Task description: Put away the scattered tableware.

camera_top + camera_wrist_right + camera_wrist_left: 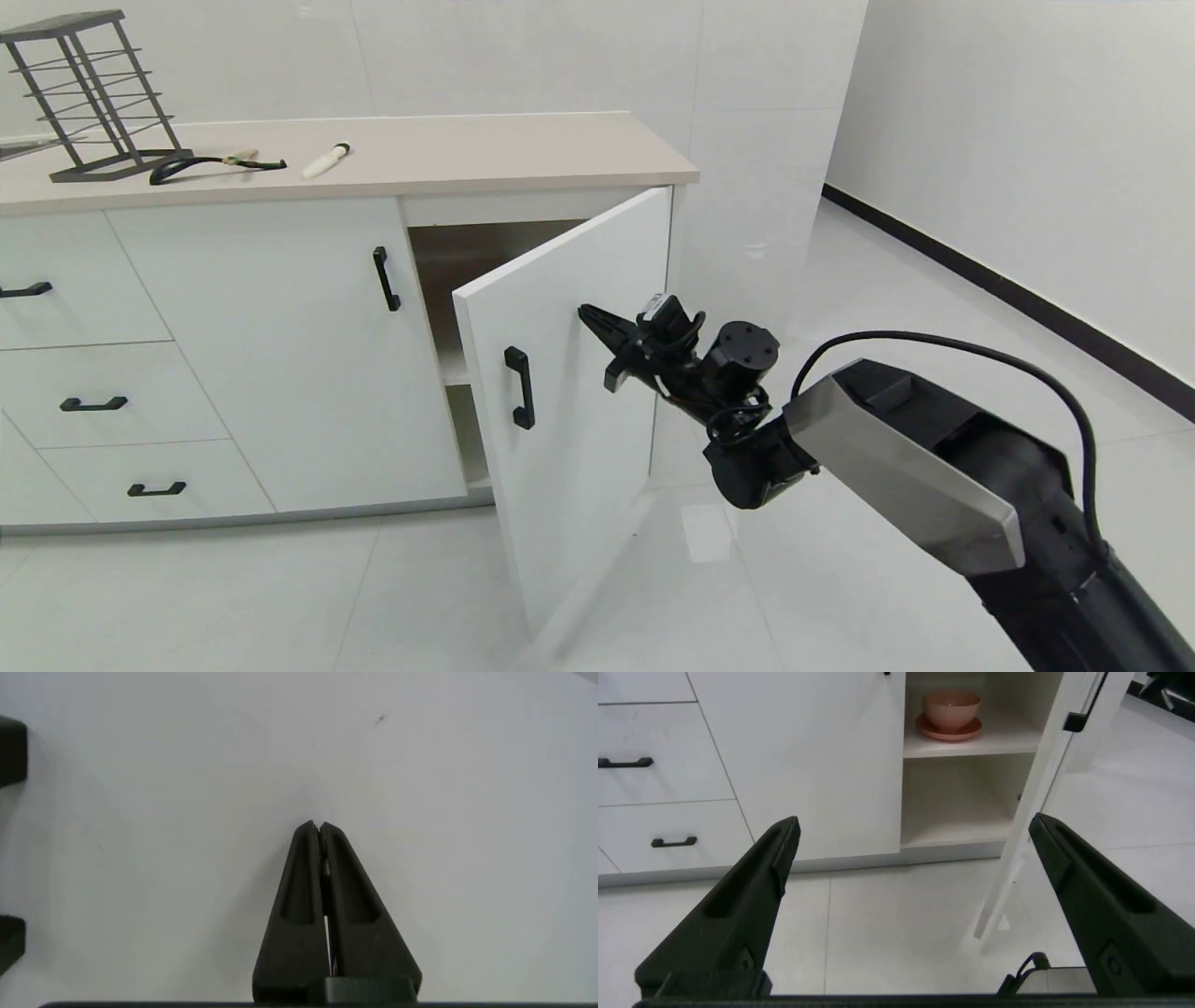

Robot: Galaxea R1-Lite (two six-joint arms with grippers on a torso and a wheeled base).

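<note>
- At the upper left of the head view a wire rack [84, 93] stands on the countertop [485, 149]. Just to the right of it lie a curved black utensil [201, 166] and a small white-handled utensil [325, 161], both loose and untouched.
- In the middle of the head view the open door [569, 411] of the cabinet swings out toward us, with its black handle [521, 387] on the outer face.
- To the right of the handle, the right gripper [588, 315] is clenched with nothing inside it. Its tips point at the outer face of the door, touching it or nearly so; we cannot tell which.
- In the left wrist view the left gripper [910, 905] is released and holds nothing. It is low before the cabinet and looks into it.
- In the same view, at the top centre, a pink bowl [952, 705] sits on a pink plate [951, 732] on the upper shelf [1008, 742].
- We judge that the step in hand concerns the door: bowl and plate are already stored, and the shut fingers on the outer face suggest a push to close it.
- If the utensils on the countertop also count as tableware, the next move needs an arm raised up to them, with fingers parted, before the door is closed.
- We can read no writing or label anywhere.
</note>
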